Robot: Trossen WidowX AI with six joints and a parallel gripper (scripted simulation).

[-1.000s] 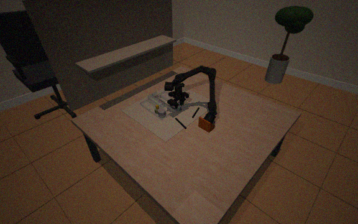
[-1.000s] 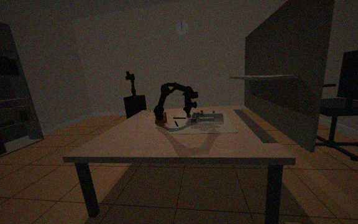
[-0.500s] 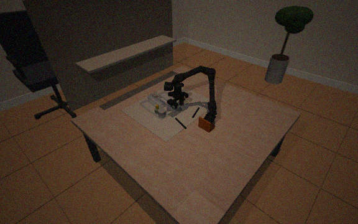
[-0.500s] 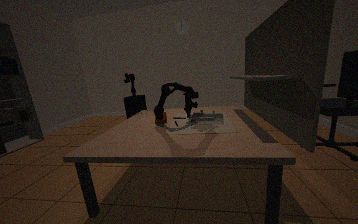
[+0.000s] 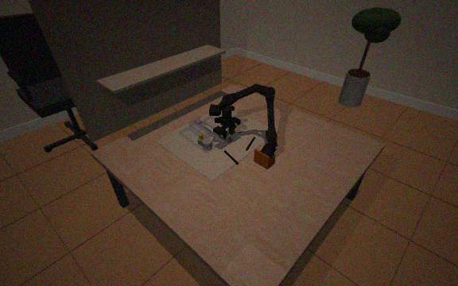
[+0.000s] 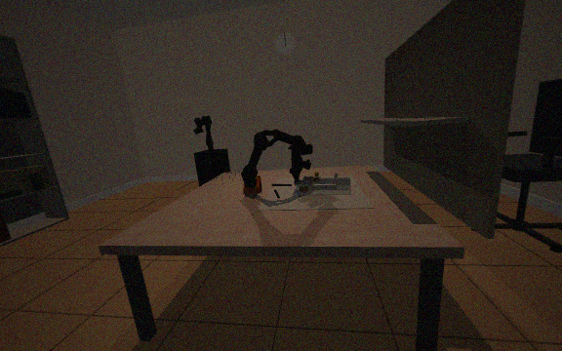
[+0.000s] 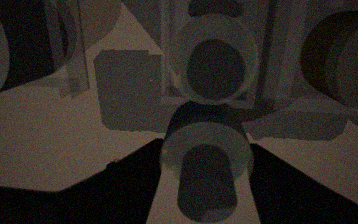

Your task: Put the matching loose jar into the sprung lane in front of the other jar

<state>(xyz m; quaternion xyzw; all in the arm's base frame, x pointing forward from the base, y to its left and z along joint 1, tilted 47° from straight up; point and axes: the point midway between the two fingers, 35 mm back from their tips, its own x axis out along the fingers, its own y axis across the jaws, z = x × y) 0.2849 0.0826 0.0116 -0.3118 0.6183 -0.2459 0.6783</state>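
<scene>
In the wrist view my gripper (image 7: pixel 205 149) is shut on a pale jar with a dark lid (image 7: pixel 206 150), held upright just above the mat. Straight ahead stands a matching pale jar with a dark lid (image 7: pixel 215 60) at the front of the sprung lane, between the lane's side walls (image 7: pixel 275 50). The held jar is just short of the lane mouth, close to the lane jar; I cannot tell if they touch. The pusher plate is hidden behind the lane jar. In the top view the gripper (image 5: pixel 224 133) hangs low at the rack (image 5: pixel 195 127); it also shows in the exterior view (image 6: pixel 301 179).
Larger jars stand in the neighbouring lanes, left (image 7: pixel 10 45) and right (image 7: pixel 345 55). A yellow-lidded jar (image 5: pixel 200 138) and a pale jar (image 5: pixel 207 144) stand on the white mat (image 5: pixel 197 163). Two black bars (image 5: pixel 230 156) (image 5: pixel 250 144) lie near the arm's orange base (image 5: pixel 263 158).
</scene>
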